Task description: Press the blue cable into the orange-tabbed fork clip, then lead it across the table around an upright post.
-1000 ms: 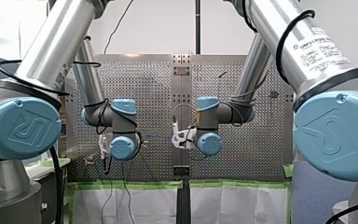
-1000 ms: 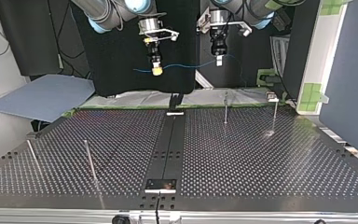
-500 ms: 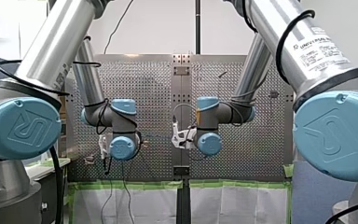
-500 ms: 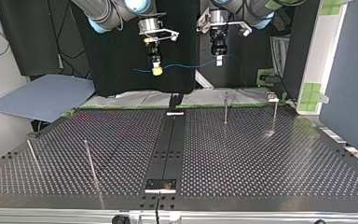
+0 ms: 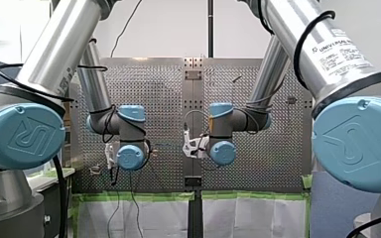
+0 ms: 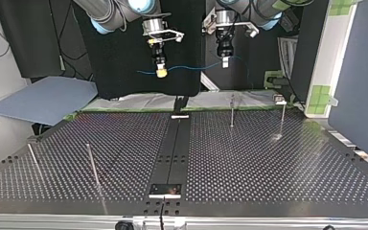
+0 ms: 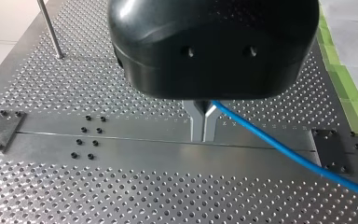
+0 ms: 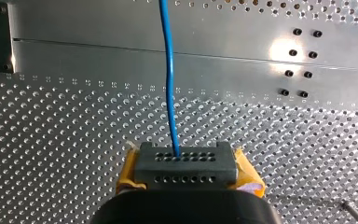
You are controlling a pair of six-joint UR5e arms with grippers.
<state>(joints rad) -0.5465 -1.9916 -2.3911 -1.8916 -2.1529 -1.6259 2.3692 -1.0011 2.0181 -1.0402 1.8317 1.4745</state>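
Fingers of my right gripper (image 6: pixel 161 72), at the top view's left, are clamped with yellow pads (image 8: pixel 248 173) on the blue cable (image 8: pixel 169 79). Further right, my left gripper (image 6: pixel 224 62) pinches the same cable between metal fingers (image 7: pixel 198 122). There is one cable and two grippers. Its long axis runs across between them, well above the table (image 6: pixel 268 167).

Four upright posts stand below: leftmost post (image 6: pixel 32 158), second post (image 6: pixel 92 163), third post (image 6: pixel 232 112), rightmost post (image 6: pixel 282 120). A small fitting (image 6: pixel 280 99) beside that last one may be the fork clip (tab too small to tell). If so, my left arm is nearer.
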